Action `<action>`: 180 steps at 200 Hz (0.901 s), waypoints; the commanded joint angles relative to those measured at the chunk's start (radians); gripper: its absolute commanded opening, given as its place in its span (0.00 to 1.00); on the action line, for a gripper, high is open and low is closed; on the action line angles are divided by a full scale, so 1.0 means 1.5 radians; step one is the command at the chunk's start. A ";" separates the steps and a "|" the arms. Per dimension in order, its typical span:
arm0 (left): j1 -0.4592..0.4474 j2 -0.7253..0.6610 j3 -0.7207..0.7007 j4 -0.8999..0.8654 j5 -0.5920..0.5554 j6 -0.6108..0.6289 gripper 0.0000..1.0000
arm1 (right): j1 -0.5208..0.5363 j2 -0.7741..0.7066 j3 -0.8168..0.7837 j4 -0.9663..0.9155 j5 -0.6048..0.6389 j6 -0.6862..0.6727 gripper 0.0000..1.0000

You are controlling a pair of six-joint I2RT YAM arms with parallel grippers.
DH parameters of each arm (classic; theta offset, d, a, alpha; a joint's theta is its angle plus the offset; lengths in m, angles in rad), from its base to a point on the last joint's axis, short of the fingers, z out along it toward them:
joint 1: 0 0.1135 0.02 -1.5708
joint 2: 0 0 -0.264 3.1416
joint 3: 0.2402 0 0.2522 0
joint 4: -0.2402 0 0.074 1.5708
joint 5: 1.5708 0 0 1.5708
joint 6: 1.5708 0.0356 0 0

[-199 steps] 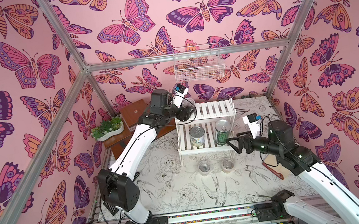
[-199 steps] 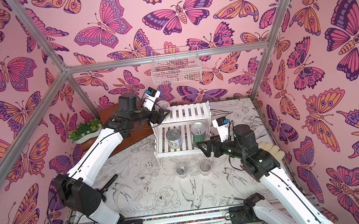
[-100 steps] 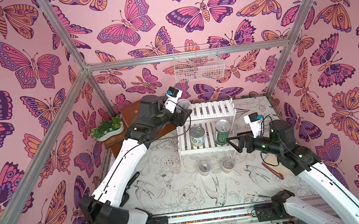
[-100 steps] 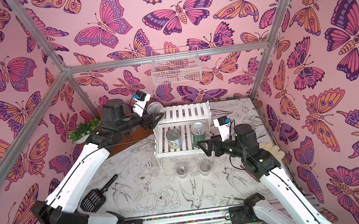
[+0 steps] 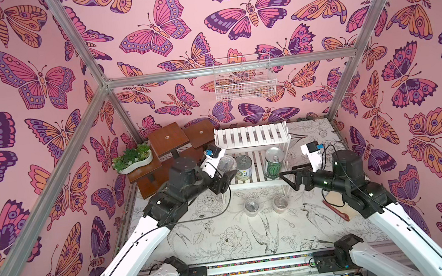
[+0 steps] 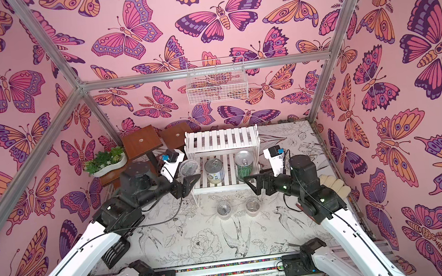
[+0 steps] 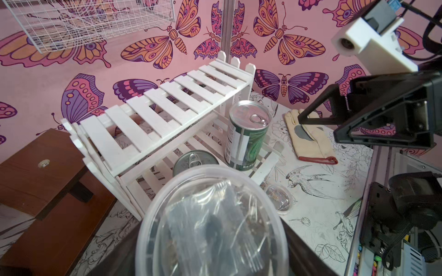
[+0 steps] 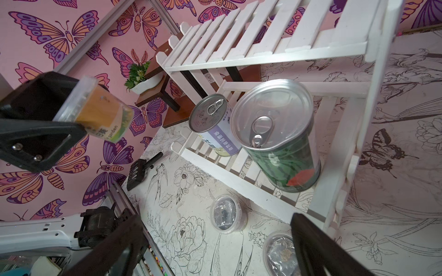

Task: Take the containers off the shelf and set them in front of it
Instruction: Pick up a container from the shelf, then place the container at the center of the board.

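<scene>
In both top views the left gripper (image 5: 225, 170) is clamped on the orange-labelled tub (image 5: 227, 162). It holds the tub in the air just off the left end of the shelf (image 5: 252, 138). The wooden stand (image 5: 169, 139) and its planter (image 5: 134, 161) sit close behind the arm, with open mat (image 5: 225, 237) below. The right gripper (image 5: 287, 179) hangs at the shelf's front right corner, jaws spread wide with nothing between them, just beside the green-striped can (image 5: 273, 162). There is one two-tier shelf and two cans, both upright on the lower tier, the pale-labelled can (image 5: 243, 167) left of the striped one. There are three tubs: one gripped, and two clear tubs (image 5: 251, 206) (image 5: 280, 202) side by side on the mat just in front of the shelf. The mat is white with inked birds and flowers. Pink butterfly walls (image 5: 37, 80) and metal frame posts (image 5: 76, 47) close in, and a wire basket (image 5: 244, 79) hangs at the back. The left wrist view is half filled by the gripped tub's lid. Beyond it a glove (image 7: 308, 138) lies flat past the shelf's right end. The right wrist view shows its own fingers (image 8: 323, 246) far apart, the striped can close ahead, and a black scoop (image 8: 141, 170) on the mat.
</scene>
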 commanded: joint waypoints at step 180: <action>-0.140 -0.034 -0.396 0.273 -0.223 -0.142 0.69 | -0.004 -0.041 -0.027 -0.008 -0.011 0.010 0.99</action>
